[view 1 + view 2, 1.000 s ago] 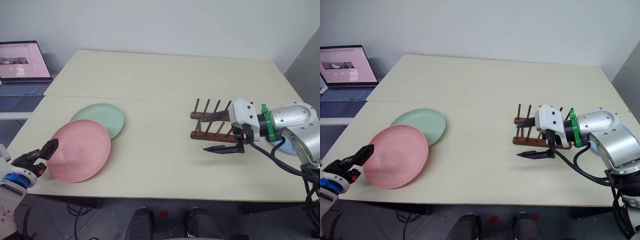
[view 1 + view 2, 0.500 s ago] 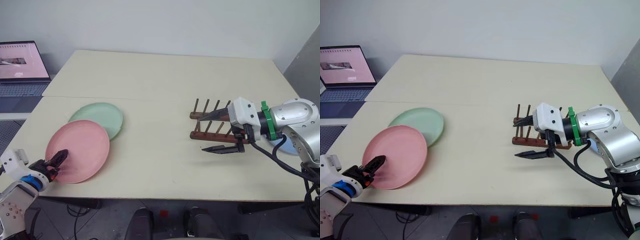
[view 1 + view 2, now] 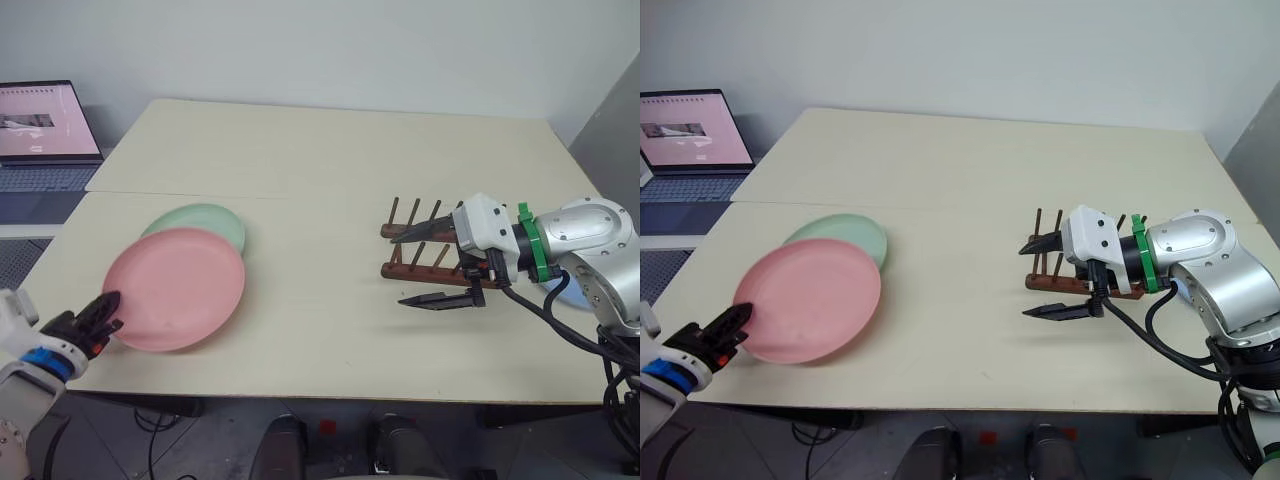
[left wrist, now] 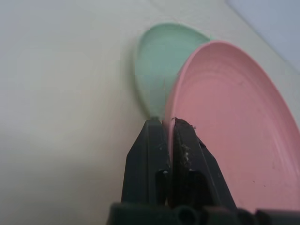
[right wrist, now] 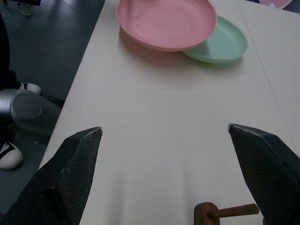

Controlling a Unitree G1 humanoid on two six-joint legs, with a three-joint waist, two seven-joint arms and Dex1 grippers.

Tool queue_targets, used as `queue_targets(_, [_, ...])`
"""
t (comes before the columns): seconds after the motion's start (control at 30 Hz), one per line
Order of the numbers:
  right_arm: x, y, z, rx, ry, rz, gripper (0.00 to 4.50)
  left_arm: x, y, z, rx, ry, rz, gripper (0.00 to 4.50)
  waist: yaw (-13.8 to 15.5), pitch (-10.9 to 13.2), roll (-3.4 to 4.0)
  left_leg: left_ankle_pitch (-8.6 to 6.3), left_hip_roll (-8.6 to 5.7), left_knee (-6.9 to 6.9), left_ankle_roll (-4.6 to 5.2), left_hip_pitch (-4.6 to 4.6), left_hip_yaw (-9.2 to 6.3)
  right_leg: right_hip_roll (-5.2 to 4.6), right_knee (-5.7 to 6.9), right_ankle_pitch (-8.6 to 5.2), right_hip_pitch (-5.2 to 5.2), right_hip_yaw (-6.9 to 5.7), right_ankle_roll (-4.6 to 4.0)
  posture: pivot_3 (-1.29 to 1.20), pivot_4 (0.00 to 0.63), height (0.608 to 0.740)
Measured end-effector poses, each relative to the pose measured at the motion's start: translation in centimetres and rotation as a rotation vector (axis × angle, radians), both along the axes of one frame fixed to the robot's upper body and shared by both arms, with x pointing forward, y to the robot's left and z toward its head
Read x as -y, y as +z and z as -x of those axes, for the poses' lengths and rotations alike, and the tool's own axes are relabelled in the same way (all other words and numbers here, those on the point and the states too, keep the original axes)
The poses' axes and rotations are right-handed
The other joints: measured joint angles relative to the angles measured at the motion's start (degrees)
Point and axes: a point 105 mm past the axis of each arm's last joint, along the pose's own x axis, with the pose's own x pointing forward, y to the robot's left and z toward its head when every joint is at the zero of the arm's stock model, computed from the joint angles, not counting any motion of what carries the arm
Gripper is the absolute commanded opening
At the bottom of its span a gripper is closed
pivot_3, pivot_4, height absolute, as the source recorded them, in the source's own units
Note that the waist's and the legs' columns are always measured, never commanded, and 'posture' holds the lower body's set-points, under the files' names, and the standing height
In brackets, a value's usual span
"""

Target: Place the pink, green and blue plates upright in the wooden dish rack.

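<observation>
A salmon pink plate (image 3: 176, 301) is overlapping a mint green plate (image 3: 208, 219); the rack (image 3: 425, 249) is showing dark brown on the cream bench (image 3: 320, 160).

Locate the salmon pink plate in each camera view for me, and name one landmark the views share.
Left eye view: round salmon pink plate, lower left, overlapping the mint green plate.
Right eye view: lower left, same overlap.
Left wrist view: right side, rim pinched by the left hand.
Right wrist view: top centre.
Shared landmark: the green plate, partly under the pink one.

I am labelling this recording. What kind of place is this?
Probably a lab or office test area, not a kitchen: a plain table against a bare wall, an open laptop beside it, and only plates and a small wooden dish rack.
</observation>
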Motion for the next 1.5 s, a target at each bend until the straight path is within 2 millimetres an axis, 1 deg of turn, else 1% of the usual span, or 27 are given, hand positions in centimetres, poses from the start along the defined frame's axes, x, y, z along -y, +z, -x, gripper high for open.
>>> queue_targets(0.03, [-0.1, 0.1, 0.0, 0.006, 0.001, -0.005, 4.50, 0.7, 1.1, -0.9, 0.039, -0.019, 0.010, 0.04, 0.21, 0.01, -0.01, 0.00, 0.01, 0.02, 0.00, -0.02, 0.00, 0.01, 0.02, -0.03, 0.01, -0.03, 0.06, 0.00, 0.150, 0.739])
queue_targets(0.13, [-0.7, 0.8, -0.3, 0.066, 0.011, -0.021, 4.50, 4.1, 4.9, -3.8, 0.153, -0.124, 0.016, 0.04, 0.51, 0.01, -0.02, 0.01, -0.04, 0.06, 0.00, -0.07, 0.06, 0.05, 0.03, -0.07, 0.04, -0.07, 0.28, 0.00, 0.150, 0.739])
queue_targets(0.2, [-1.0, 1.2, -0.6, 0.117, 0.009, -0.025, 4.50, 6.1, 6.3, -5.5, 0.174, -0.169, 0.006, 0.04, 0.50, 0.01, -0.03, 0.02, -0.11, 0.07, 0.01, -0.07, 0.15, 0.14, -0.01, -0.03, 0.05, -0.05, 0.34, 0.00, 0.150, 0.739])
queue_targets(0.23, [-1.3, 1.4, -0.9, 0.155, -0.003, -0.026, 4.50, 7.3, 6.9, -6.7, 0.179, -0.178, 0.009, 0.04, 0.50, 0.01, -0.03, 0.02, -0.16, 0.07, 0.01, -0.07, 0.16, 0.22, 0.00, 0.00, 0.07, -0.04, 0.39, 0.00, 0.150, 0.739])
queue_targets(0.27, [-1.7, 1.6, -1.3, 0.186, -0.007, -0.032, 4.50, 8.4, 7.4, -7.6, 0.178, -0.190, 0.006, 0.04, 0.49, 0.02, -0.04, 0.02, -0.22, 0.08, 0.01, -0.13, 0.18, 0.26, -0.04, 0.19, 0.05, -0.02, 0.67, 0.00, 0.150, 0.739])
queue_targets(0.3, [-2.2, 1.8, -1.7, 0.235, -0.014, -0.029, 4.50, 9.5, 7.7, -8.5, 0.168, -0.197, 0.000, 0.04, 0.43, 0.02, -0.04, 0.02, -0.25, 0.08, 0.01, -0.18, 0.20, 0.28, -0.10, 0.37, 0.03, 0.00, 0.59, 0.00, 0.150, 0.739])
queue_targets(0.4, [-3.5, 2.1, -3.8, 0.391, -0.072, -0.005, 4.50, 13.0, 8.4, -11.1, 0.146, -0.220, -0.001, 0.04, 0.07, 0.02, -0.04, 0.02, -0.38, 0.09, 0.01, -0.34, 0.20, 0.40, -0.26, 0.46, -0.04, 0.01, 0.72, 0.00, 0.150, 0.739])
queue_targets(0.43, [-3.8, 1.9, -4.5, 0.435, -0.086, 0.010, 4.50, 14.2, 8.6, -11.7, 0.141, -0.231, 0.005, 0.04, 0.02, 0.02, -0.05, 0.02, -0.39, 0.09, 0.00, -0.36, 0.19, 0.41, -0.27, 0.47, -0.04, 0.01, 0.72, 0.00, 0.150, 0.739])
queue_targets(0.5, [-4.8, 1.0, -5.5, 0.497, -0.087, 0.058, 4.50, 16.4, 9.0, -12.9, 0.136, -0.262, 0.018, 0.04, -0.14, 0.03, -0.06, 0.02, -0.43, 0.05, 0.00, -0.41, 0.20, 0.45, -0.27, 0.47, -0.10, 0.01, 0.71, 0.00, 0.150, 0.739])
queue_targets(0.6, [-5.9, -0.2, -6.9, 0.555, -0.092, 0.114, 4.50, 18.0, 9.5, -14.2, 0.128, -0.266, 0.016, 0.04, -0.41, 0.03, -0.05, 0.03, -0.36, 0.03, -0.01, -0.45, 0.20, 0.59, -0.22, 0.47, -0.19, 0.01, 0.70, 0.00, 0.150, 0.739])
queue_targets(0.67, [-6.3, 0.0, -8.0, 0.617, -0.105, 0.143, 4.50, 18.7, 9.6, -14.7, 0.121, -0.270, 0.001, 0.04, -0.53, 0.04, -0.04, 0.03, -0.31, 0.01, -0.02, -0.44, 0.19, 0.65, -0.18, 0.47, -0.22, 0.02, 0.69, 0.00, 0.150, 0.739])
queue_targets(0.73, [-6.3, 0.7, -8.9, 0.694, -0.120, 0.175, 4.50, 18.8, 9.3, -15.0, 0.108, -0.265, -0.008, 0.04, -0.56, 0.04, -0.04, 0.04, -0.27, 0.01, -0.03, -0.43, 0.19, 0.67, -0.17, 0.47, -0.23, 0.01, 0.68, 0.00, 0.150, 0.739])
queue_targets(0.83, [-6.3, 1.0, -9.7, 0.753, -0.132, 0.196, 3.88, 18.6, 8.8, -15.2, 0.085, -0.251, -0.010, 0.00, -0.47, 0.04, -0.04, 0.04, -0.27, 0.01, -0.03, -0.44, 0.21, 0.67, -0.17, 0.47, -0.22, -0.01, 0.68, 0.00, 0.150, 0.739])
queue_targets(0.87, [-6.4, 0.8, -9.9, 0.757, -0.131, 0.198, 3.59, 18.7, 8.8, -15.2, 0.086, -0.251, -0.008, 0.00, -0.47, 0.04, -0.04, 0.04, -0.28, 0.02, -0.04, -0.45, 0.20, 0.67, -0.17, 0.47, -0.22, 0.00, 0.68, 0.00, 0.150, 0.739])
queue_targets(0.97, [-6.8, 0.3, -10.1, 0.776, -0.117, 0.210, 2.40, 19.0, 9.3, -15.3, 0.100, -0.258, -0.004, 0.00, -0.46, 0.04, -0.04, 0.04, -0.30, 0.03, -0.05, -0.45, 0.20, 0.64, -0.17, 0.48, -0.21, 0.02, 0.68, 0.00, 0.150, 0.739])
queue_targets(1.0, [-6.8, 0.3, -10.1, 0.783, -0.112, 0.212, 2.11, 19.0, 9.4, -15.3, 0.100, -0.258, -0.004, 0.00, -0.46, 0.04, -0.04, 0.05, -0.30, 0.03, -0.05, -0.45, 0.19, 0.63, -0.17, 0.48, -0.21, 0.02, 0.68, 0.00, 0.150, 0.739])
queue_targets(1.17, [-6.8, -0.3, -10.3, 0.807, -0.087, 0.248, 0.22, 18.8, 9.4, -15.3, 0.103, -0.250, 0.012, 0.00, -0.46, 0.04, -0.04, 0.06, -0.29, 0.04, -0.08, -0.44, 0.19, 0.64, -0.14, 0.48, -0.20, -0.01, 0.68, 0.00, 0.150, 0.739])
queue_targets(1.2, [-6.9, -0.8, -10.3, 0.803, -0.076, 0.265, 0.02, 18.9, 9.7, -15.3, 0.111, -0.256, 0.012, 0.00, -0.47, 0.05, -0.04, 0.08, -0.29, 0.04, -0.10, -0.44, 0.19, 0.64, -0.13, 0.48, -0.20, -0.03, 0.68, 0.00, 0.150, 0.739])
queue_targets(1.37, [-7.1, -0.8, -10.3, 0.828, -0.061, 0.271, 0.02, 18.7, 9.9, -15.3, 0.118, -0.274, -0.004, 0.00, -0.47, 0.06, -0.02, 0.09, -0.29, 0.03, -0.13, -0.43, 0.19, 0.64, -0.12, 0.48, -0.21, 0.00, 0.68, 0.00, 0.150, 0.739])
queue_targets(1.43, [-7.1, -0.7, -10.3, 0.835, -0.063, 0.265, 0.00, 18.4, 10.1, -15.0, 0.139, -0.299, -0.019, 0.55, -0.49, 0.06, -0.02, 0.11, -0.28, 0.02, -0.16, -0.43, 0.19, 0.64, -0.12, 0.48, -0.21, -0.01, 0.68, 0.00, 0.150, 0.739])
queue_targets(1.5, [-6.9, -0.3, -10.4, 0.843, -0.075, 0.260, 0.00, 18.0, 10.2, -14.3, 0.168, -0.357, -0.043, 1.06, -0.61, 0.07, 0.00, 0.14, -0.27, -0.01, -0.22, -0.42, 0.19, 0.64, -0.11, 0.48, -0.22, 0.00, 0.67, 0.00, 0.150, 0.739])
